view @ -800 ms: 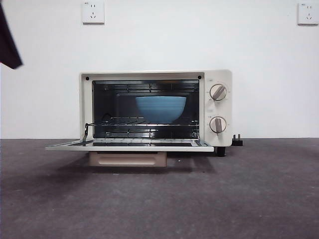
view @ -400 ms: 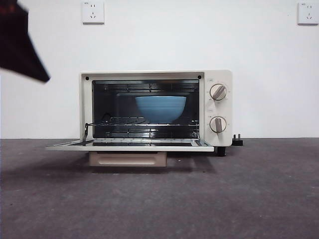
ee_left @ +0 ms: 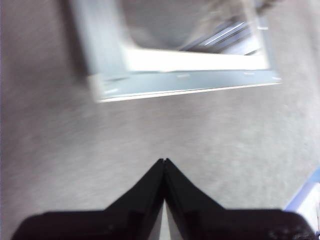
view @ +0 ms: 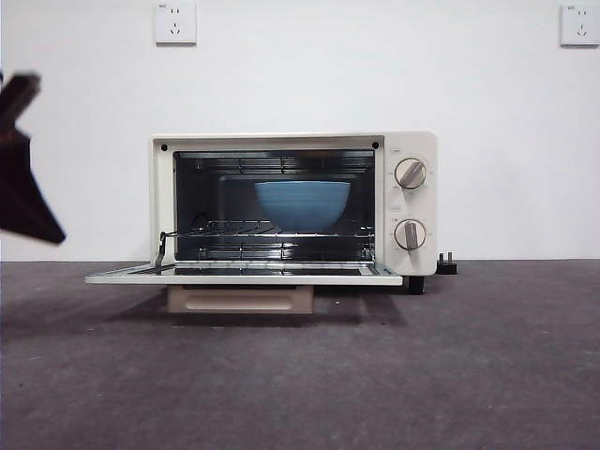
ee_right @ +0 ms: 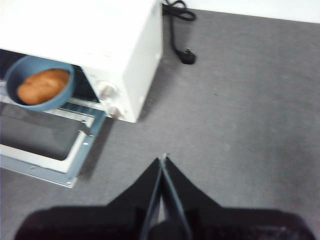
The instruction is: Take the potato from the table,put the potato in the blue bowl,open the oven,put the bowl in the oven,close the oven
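**Bowl and potato inside the open oven**

The potato (ee_right: pixel 42 86) lies in the blue bowl (view: pixel 302 203), and the bowl sits on the wire rack inside the oven (view: pixel 292 208). The oven door (view: pixel 244 276) hangs fully down, level above the table (view: pixel 394 375), its beige handle (view: pixel 240 299) below it. The left gripper (ee_left: pixel 164 162) hovers over the table just off the door's left end, jaws pressed together and holding nothing. The right gripper (ee_right: pixel 163 160) is above bare table to the oven's knob side, jaws likewise pressed together. A black plug (view: pixel 446 264) lies beside the oven.
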